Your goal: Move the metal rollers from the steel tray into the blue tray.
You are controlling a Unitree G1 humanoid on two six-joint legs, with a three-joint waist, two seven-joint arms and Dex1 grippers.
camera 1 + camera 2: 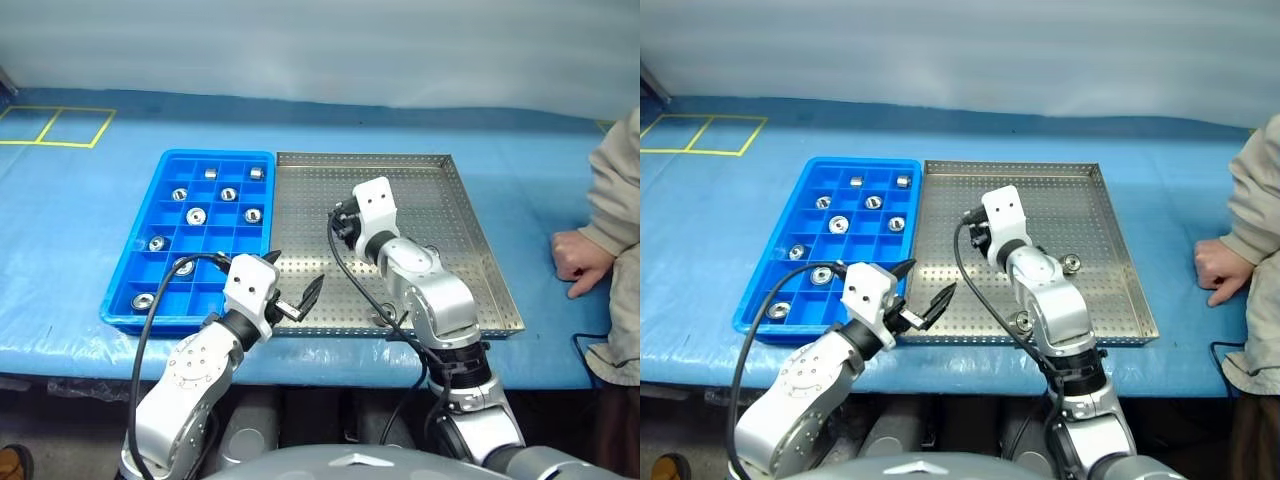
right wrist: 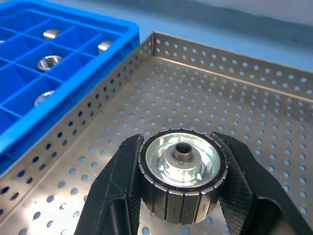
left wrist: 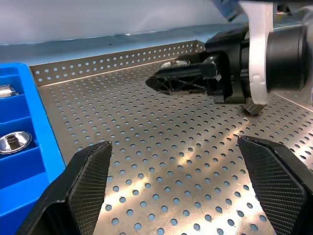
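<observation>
Right wrist view shows one metal roller clamped between the two black fingers of the right end effector, its flat face and dark centre hole turned toward the camera, so its axis runs along the fingers and not across them. It hangs above the perforated floor of the steel tray, toward the tray's left half. The blue tray lies to the left of that end effector, its long side touching the steel tray's left rim, so I judge that the coming move is a short carry leftward over the two rims to a free compartment. The right arm is the nearer one for this, being the one that holds the piece. The left end effector hovers low over the near left corner of the steel tray with its fingers spread wide and nothing between them. Counting rollers: nine sit in the blue tray's compartments, one per compartment, two more lie loose on the steel tray near the right arm, and one is in the grip. There is one tray of each kind, both on a desk covered in blue. A person's hand rests on the desk beyond the steel tray's right rim.
</observation>
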